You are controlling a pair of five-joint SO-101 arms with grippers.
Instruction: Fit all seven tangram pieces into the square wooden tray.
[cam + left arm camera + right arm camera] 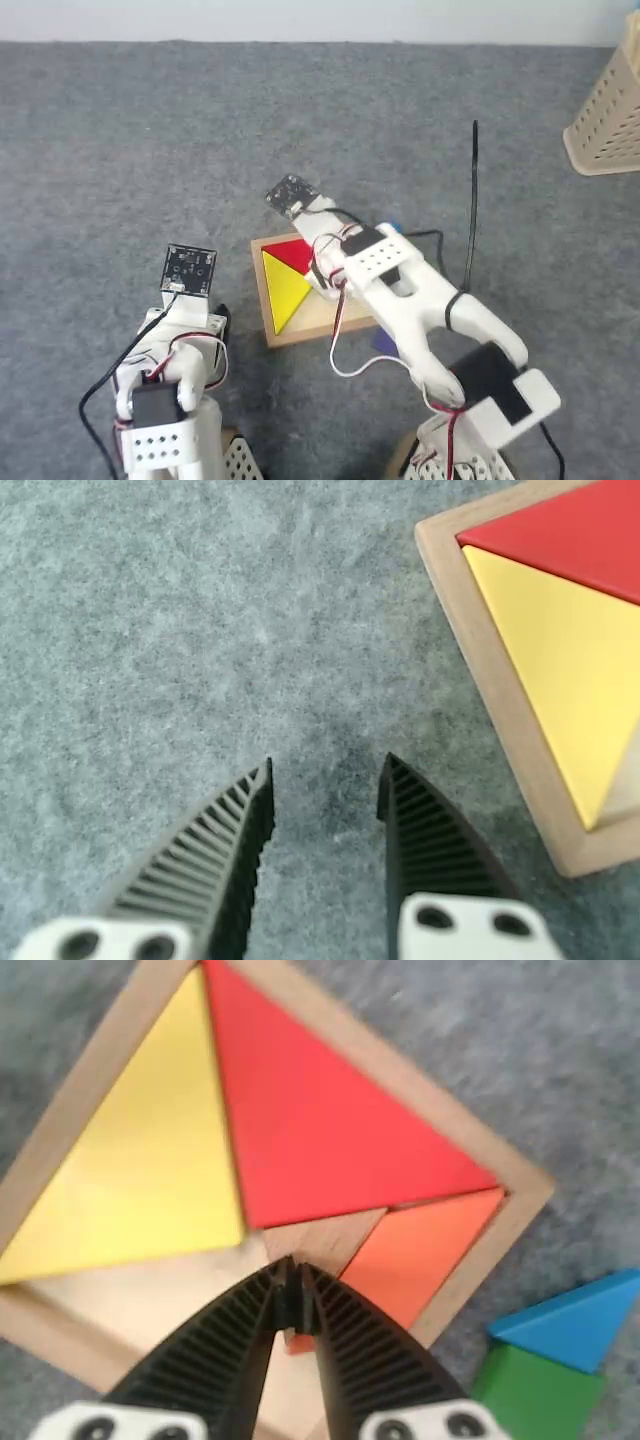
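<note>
Right claw (pixel 290 1285) is pinched shut, tips together over a wood-coloured piece inside the square wooden tray (pixel 525 1192), right at the orange piece (pixel 425 1250). Beyond its tips sit two big flat triangles, a yellow triangle (pixel 150 1160) and a red triangle (pixel 320 1130), tight to the raised rim. That makes four smooth pieces in, with open floor under the claw. Outside the rim, a blue triangle (pixel 575 1320) touches a green piece (pixel 535 1395). Left claw (pixel 328 775) gapes wide over fuzzy grey carpet (pixel 150 630), the tray corner just beside it.
</note>
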